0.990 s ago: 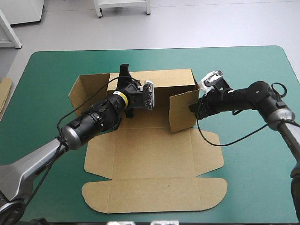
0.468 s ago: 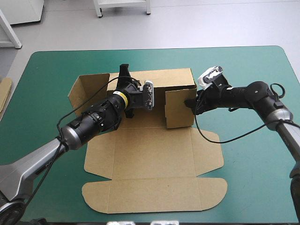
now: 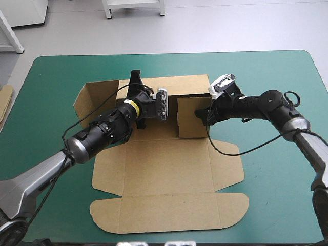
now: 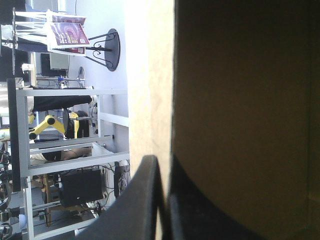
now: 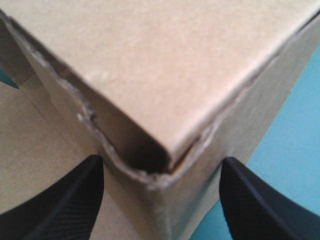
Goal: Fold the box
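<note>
While the brown box [image 3: 169, 169] lies mid-table on the teal-green cover [image 3: 287, 169], rear wall raised, I see my left gripper [image 4: 161, 167] pinching that wall and my right gripper [image 5: 160, 162] spread around a raised corner. Spare board [image 3: 4, 105] shows at the table's left edge.

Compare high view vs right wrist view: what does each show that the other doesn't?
High view only: the whole box, lid panels flat on the teal-green cover, left flap raised, and the left gripper at the far wall. Right wrist view only: the right gripper open, its black fingers on either side of a raised corner with a frayed edge. Both: the right gripper at the box's right flap, folded inward.
</note>
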`<action>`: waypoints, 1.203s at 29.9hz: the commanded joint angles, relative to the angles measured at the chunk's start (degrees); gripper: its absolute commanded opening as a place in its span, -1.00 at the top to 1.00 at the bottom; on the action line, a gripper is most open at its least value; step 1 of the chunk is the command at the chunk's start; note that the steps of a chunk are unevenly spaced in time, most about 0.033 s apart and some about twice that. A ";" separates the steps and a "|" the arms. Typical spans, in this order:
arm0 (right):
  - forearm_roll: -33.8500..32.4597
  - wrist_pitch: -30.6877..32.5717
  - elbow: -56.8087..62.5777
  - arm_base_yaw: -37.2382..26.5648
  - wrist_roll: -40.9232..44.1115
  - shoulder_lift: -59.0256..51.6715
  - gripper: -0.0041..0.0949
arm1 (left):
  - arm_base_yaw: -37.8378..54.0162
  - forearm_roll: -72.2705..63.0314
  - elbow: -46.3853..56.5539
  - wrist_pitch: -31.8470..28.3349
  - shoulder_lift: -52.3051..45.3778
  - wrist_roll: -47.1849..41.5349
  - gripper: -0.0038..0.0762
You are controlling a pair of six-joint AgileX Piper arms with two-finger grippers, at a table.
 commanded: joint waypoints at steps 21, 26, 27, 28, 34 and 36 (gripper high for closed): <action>7.18 -4.67 -1.84 0.04 -0.82 -1.84 0.37 | -0.34 -1.09 -2.62 -6.45 -2.78 -3.50 0.92; 8.80 -4.56 -1.84 0.04 -0.82 -0.50 0.50 | -1.10 -1.09 -2.74 -4.62 -2.78 -4.04 0.92; 9.34 -4.56 -1.84 0.04 -0.82 -0.27 0.54 | -1.37 -1.09 -2.74 -4.39 -2.78 -4.04 0.91; 9.65 -4.56 -1.84 0.04 -0.82 -0.14 0.61 | -1.62 -1.09 -2.74 -4.42 -2.78 -4.04 0.91; 10.90 -4.66 -1.84 0.04 -1.40 0.08 0.95 | -2.00 -0.66 -2.74 -4.65 -2.78 -3.94 0.91; 10.90 -4.31 -1.84 0.04 -1.40 0.08 0.95 | -2.00 -0.66 -2.74 -4.54 -2.78 -3.94 0.90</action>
